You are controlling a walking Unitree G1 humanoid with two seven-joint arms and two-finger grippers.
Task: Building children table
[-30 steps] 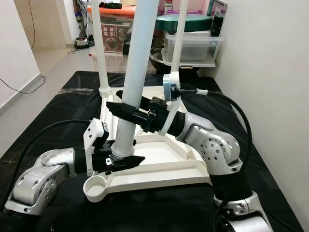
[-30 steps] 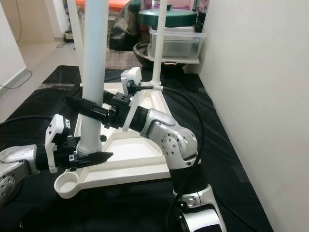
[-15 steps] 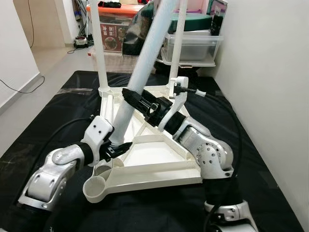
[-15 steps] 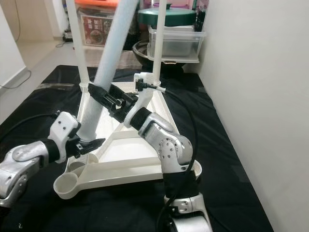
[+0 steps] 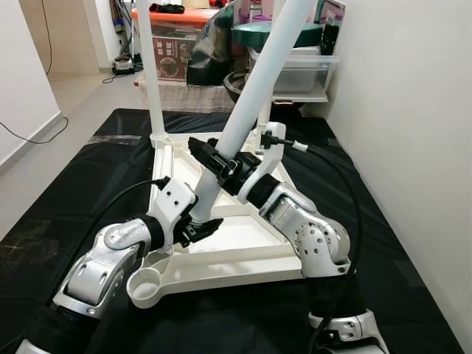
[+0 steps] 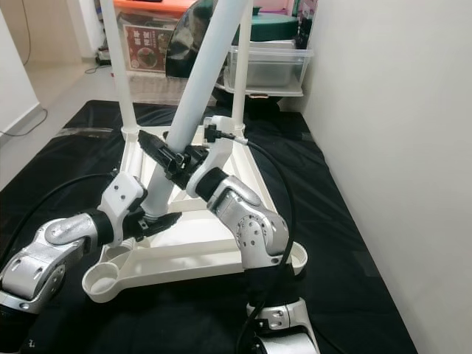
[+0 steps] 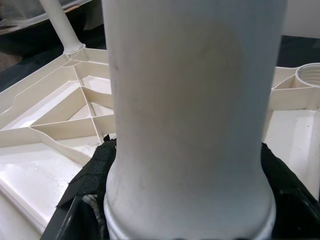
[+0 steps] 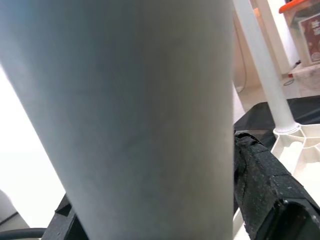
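Both grippers' jaws clench the white leg [image 5: 254,88], which leans up toward the right.

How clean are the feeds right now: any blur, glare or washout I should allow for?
Left and right eye views: sharp, evenly lit, no motion blur; soft sheen on the black mat. Left wrist view: the table leg sits so close that it looks soft, while the tabletop ribs behind are crisp. Right wrist view: the leg is blurred and grey, and the background at the left is washed out white.

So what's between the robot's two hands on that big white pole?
Just bare white pole: the left gripper clamps its bottom end, the right gripper grips higher up, seen in the left eye view.
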